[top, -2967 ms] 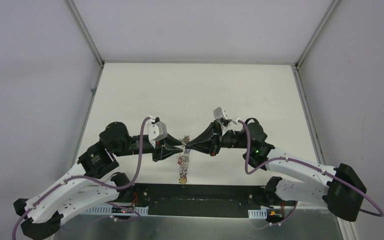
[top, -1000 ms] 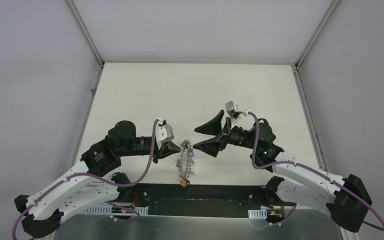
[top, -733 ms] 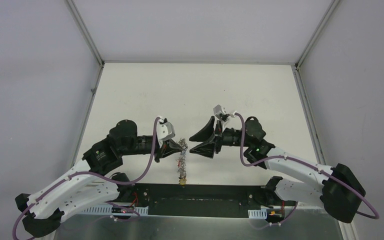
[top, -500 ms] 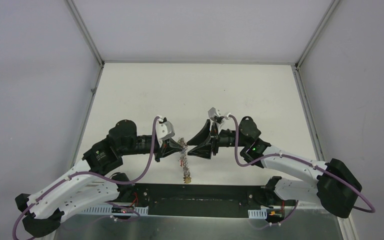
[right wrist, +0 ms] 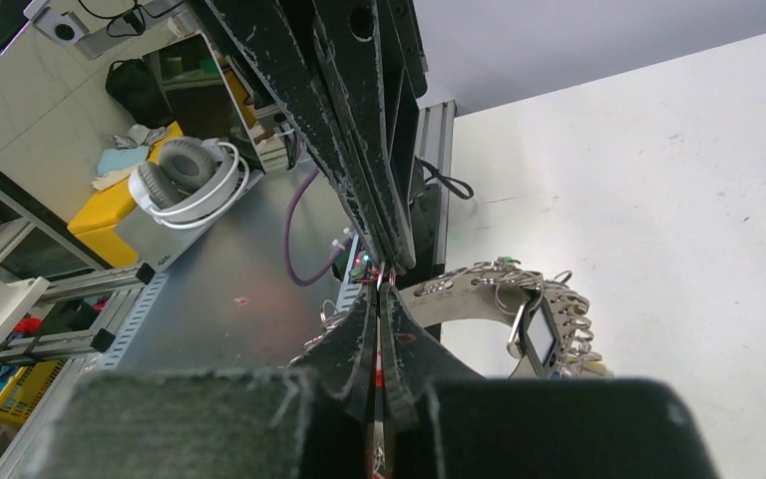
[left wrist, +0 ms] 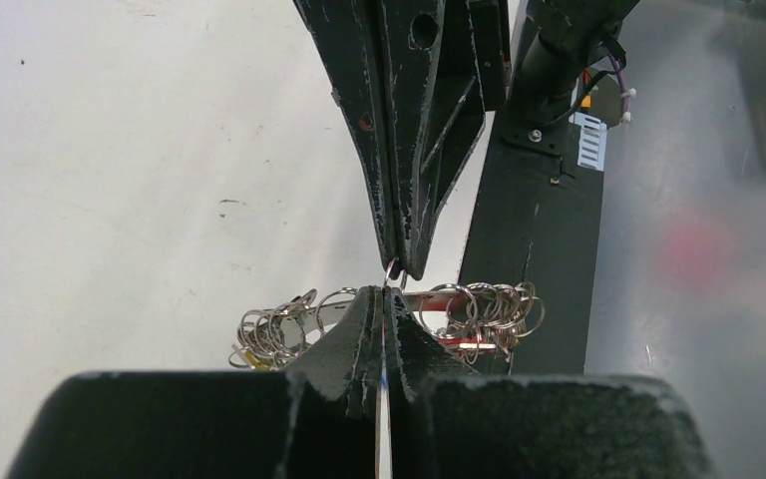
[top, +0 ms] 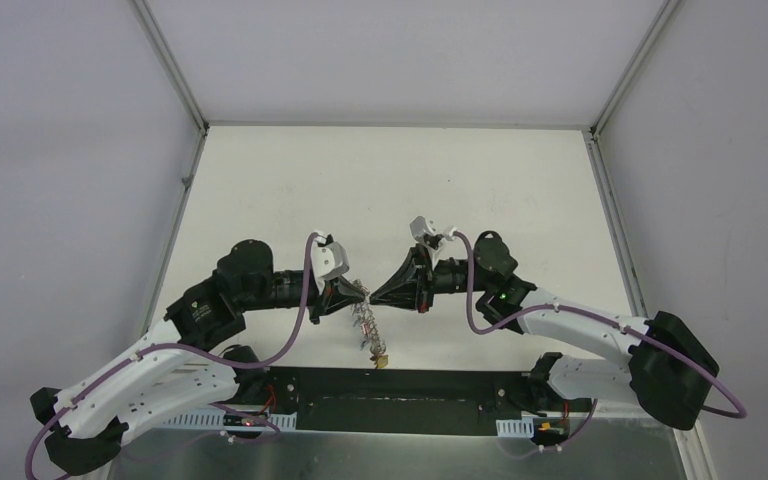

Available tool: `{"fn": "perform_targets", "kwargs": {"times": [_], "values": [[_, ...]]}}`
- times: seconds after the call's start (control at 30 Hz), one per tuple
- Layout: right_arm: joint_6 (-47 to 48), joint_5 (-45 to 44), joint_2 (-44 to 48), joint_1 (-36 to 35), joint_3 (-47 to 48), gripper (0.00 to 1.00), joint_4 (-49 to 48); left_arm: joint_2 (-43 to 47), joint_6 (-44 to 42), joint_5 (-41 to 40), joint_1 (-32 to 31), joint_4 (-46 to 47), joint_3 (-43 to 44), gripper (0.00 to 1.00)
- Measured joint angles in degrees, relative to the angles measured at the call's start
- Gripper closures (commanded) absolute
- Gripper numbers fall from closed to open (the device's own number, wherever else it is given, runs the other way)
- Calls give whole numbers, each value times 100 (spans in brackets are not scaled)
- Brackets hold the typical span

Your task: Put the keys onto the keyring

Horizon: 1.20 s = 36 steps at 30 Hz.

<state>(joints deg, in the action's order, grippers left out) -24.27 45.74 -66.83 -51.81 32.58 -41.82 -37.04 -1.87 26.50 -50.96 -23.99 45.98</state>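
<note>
We record the keyring [top: 369, 326] as a silver-grey metal band fringed with small wire rings and coloured tags. It hangs toward 5 o'clock from the point where both pincers meet, above the white table [top: 390, 190]. The left gripper [left wrist: 384, 297], at 9 o'clock of that point, has its fingers pressed together on a small wire ring. The right gripper [right wrist: 378, 291], at 3 o'clock, is likewise closed, seemingly nipping one small wire loop. We note matte black, tapered, scuffed fingers.

1. Two arms: left arm [top: 160, 372], right arm [top: 585, 325].
2. Two grippers: left gripper [top: 364, 296], right gripper [top: 375, 295].
3. One keyring [top: 368, 325], near the middle; its small rings and tags are too crowded to count.
4. One pair of headphones [right wrist: 185, 180], off the table.
</note>
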Motion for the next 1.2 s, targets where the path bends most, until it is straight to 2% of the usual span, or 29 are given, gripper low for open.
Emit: {"fn": "perform_targets", "kwargs": {"times": [0.2,0.27,0.33,0.37,0.53,0.87,1.2], "values": [[-2,20,-35,-4,0,100,-42,22,4,2,2,-7,-2,98],[4,20,-33,-7,4,100,-37,42,-17,46,2,-13,-7,81],[28,24,-31,-11,35,100,24,50,-72,105,2,-4,-7,71],[50,22,-22,-15,57,100,138,57,-103,140,0,13,-7,69],[197,17,33,-15,94,100,610,57,-264,358,0,-22,13,72],[297,22,118,-15,96,100,892,-435,-516,507,0,-184,212,66],[323,140,170,-15,96,100,911,-459,-671,378,0,-442,219,66]]}}
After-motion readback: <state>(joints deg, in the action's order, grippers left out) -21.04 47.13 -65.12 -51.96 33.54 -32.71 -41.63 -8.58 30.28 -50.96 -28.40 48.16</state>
